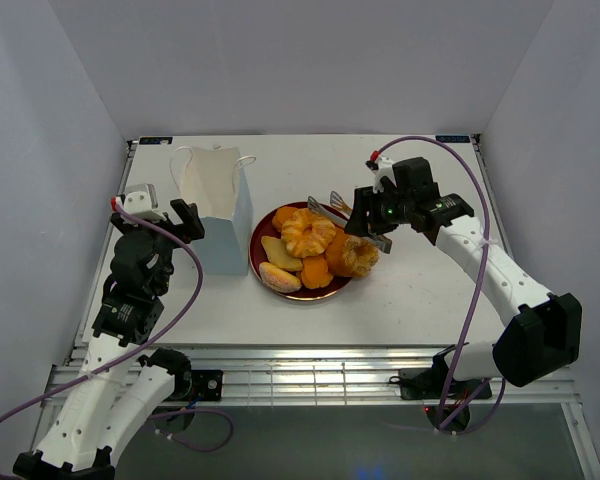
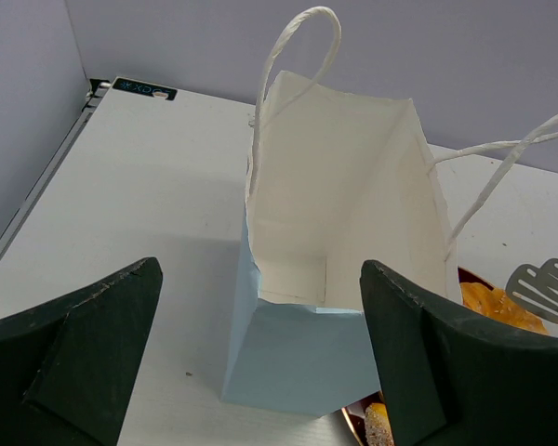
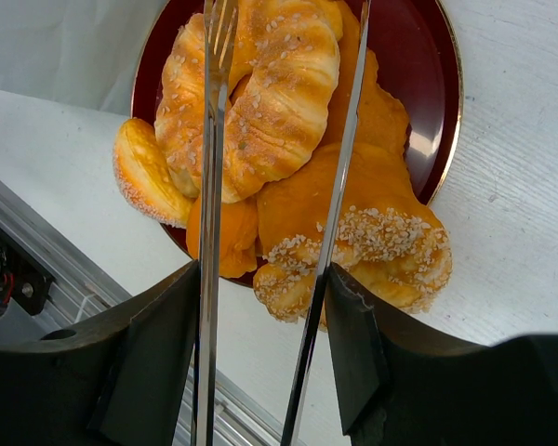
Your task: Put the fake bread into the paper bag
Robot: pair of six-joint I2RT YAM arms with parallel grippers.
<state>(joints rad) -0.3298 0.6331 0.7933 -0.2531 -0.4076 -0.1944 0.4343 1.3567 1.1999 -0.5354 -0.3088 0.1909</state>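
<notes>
The white paper bag (image 1: 217, 212) stands upright and open at the left of the dark red plate (image 1: 257, 247). The left wrist view looks down into it (image 2: 344, 186) and no bread shows inside. Several glossy orange fake breads lie heaped on the plate: a pleated bun (image 1: 308, 232), a sugared twist (image 1: 353, 255), an oval roll (image 1: 279, 277). My left gripper (image 1: 165, 215) is open and empty just left of the bag (image 2: 260, 279). My right gripper (image 1: 372, 222) holds metal tongs (image 3: 209, 186). Their open arms hang over the bun (image 3: 270, 93) and twist (image 3: 372, 242).
The plate's rim (image 3: 449, 93) lies near the table's front edge, with the metal frame rail (image 1: 310, 385) beyond it. White walls enclose the table at the left, back and right. The tongs' slotted tip (image 2: 544, 283) shows past the bag, over the bread (image 2: 498, 307).
</notes>
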